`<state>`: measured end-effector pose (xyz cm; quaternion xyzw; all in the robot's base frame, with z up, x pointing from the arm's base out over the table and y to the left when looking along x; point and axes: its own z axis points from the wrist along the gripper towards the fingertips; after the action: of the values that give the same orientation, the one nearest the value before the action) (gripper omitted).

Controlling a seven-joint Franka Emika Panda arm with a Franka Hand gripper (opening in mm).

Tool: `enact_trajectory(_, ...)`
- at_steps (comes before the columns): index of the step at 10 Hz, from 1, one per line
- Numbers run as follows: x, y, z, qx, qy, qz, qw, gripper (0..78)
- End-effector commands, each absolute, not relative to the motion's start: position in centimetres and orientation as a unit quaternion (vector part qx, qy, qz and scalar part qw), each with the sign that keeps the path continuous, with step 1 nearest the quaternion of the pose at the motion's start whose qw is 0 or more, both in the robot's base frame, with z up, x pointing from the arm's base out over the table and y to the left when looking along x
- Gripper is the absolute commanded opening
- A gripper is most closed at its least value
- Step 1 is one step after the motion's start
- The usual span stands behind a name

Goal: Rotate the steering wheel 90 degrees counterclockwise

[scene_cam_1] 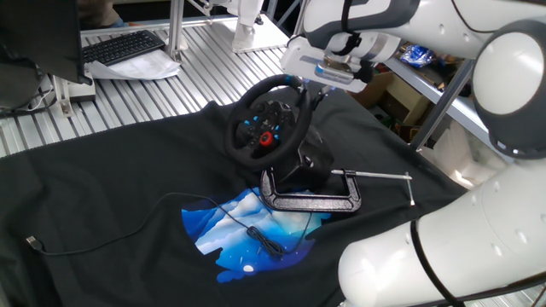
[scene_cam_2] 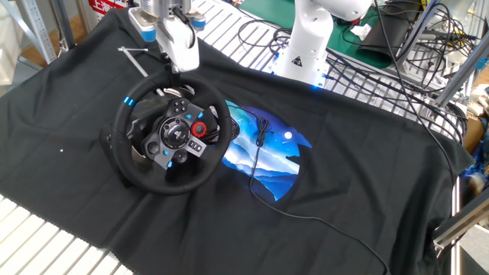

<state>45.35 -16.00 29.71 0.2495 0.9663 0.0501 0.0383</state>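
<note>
The steering wheel point(scene_cam_2: 170, 132) stands on a black cloth point(scene_cam_2: 344, 176) that covers the table, its face tilted up and toward the near left in the other fixed view. Its red centre button point(scene_cam_2: 200, 130) sits to the right of the hub, and the blue stripe mark point(scene_cam_2: 131, 99) lies on the upper left of the rim. In one fixed view the same wheel point(scene_cam_1: 266, 122) sits near the middle of the cloth, with a metal C-clamp point(scene_cam_1: 311, 195) lying just in front of its black base, the clamp's long screw rod point(scene_cam_1: 381, 176) pointing to the right.

The gripper point(scene_cam_2: 176, 67) hangs at the far edge of the rim, right above its top. Its fingers reach down to the rim (whether they press on it or merely stand close cannot be told from either camera), and the claw is partly open.

A blue and white print point(scene_cam_2: 263, 156) shows on the cloth to the right of the wheel, and a thin black cable point(scene_cam_2: 263, 164) runs across it toward the near right. Farther back, a keyboard point(scene_cam_1: 124, 47) rests on the slatted metal bench point(scene_cam_1: 205, 68).
</note>
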Motion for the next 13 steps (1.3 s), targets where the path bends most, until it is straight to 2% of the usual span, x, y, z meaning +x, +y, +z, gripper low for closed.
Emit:
enact_trajectory(1,46.1,-15.8,30.0,0.246,0.968,0.049,0.029,1.1)
enact_trajectory(6,47.2,-15.8,30.4,0.243,0.968,0.058,0.009,1.1)
enact_trajectory(13,48.1,-16.8,30.2,0.203,0.977,0.065,0.004,1.1)
